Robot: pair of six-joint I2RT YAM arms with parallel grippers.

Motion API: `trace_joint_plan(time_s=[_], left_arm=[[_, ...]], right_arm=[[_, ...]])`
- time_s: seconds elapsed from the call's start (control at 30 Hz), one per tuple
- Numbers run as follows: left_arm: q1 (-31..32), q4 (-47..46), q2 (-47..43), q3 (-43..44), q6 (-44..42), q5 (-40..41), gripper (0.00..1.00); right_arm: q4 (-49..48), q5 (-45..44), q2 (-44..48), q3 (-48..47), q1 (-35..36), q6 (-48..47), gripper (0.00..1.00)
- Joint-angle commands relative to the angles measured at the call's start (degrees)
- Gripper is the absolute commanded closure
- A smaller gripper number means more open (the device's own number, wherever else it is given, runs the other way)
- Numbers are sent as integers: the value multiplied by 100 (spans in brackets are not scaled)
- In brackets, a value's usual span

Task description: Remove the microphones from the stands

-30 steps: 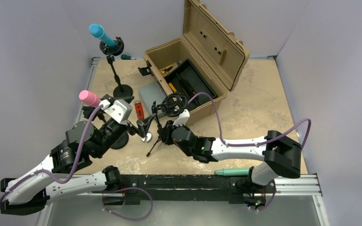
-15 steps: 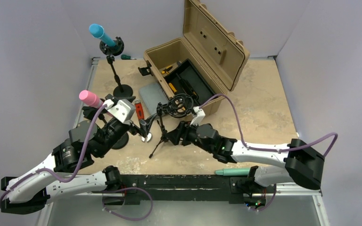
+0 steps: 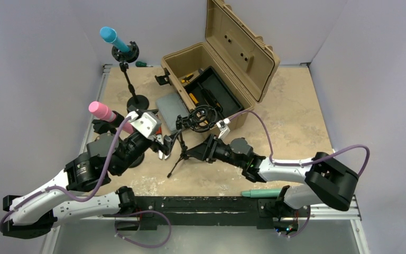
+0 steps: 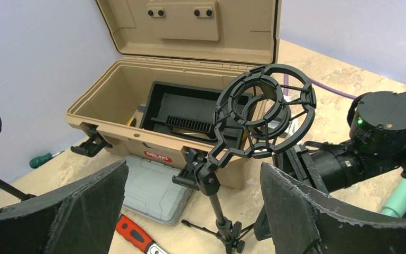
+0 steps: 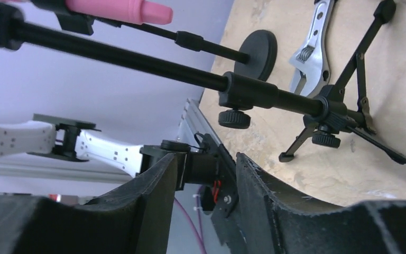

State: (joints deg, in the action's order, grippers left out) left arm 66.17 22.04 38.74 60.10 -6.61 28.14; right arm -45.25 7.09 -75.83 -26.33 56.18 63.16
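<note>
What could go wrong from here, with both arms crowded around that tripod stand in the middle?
1. The right fingers are open close beside the pole of the tripod stand. A sideways nudge might tip it over, since it looks light on its thin legs.
2. The left arm reaches right past the pink microphone on its stand, so a swing may knock that over.

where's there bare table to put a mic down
The widest bare patch of table lies right of the open toolbox, out to the table's right edge. Crowded: the left half, with the pink microphone and blue microphone on stands, the grey case and the tripod stand.
</note>
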Motion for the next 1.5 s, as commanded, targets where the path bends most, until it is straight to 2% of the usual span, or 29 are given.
trace_joint_plan(time_s=[0.0,0.67,0.93,1.47], left_arm=[[45,-112,-72,28,25,-71,8],[220,-86,-210,37,-17,3,9],[262,-77,-227,46,-33,40,9],[308,-77,-165,38,-41,51,9]], right_arm=[[-667,39,-333,-118,-28,892,57],[-672,-386,-1081,-641,-28,1128,60],[-288,-525,-1144,-732,-24,1113,62],[230,-692,-1047,-834,3,948,56]])
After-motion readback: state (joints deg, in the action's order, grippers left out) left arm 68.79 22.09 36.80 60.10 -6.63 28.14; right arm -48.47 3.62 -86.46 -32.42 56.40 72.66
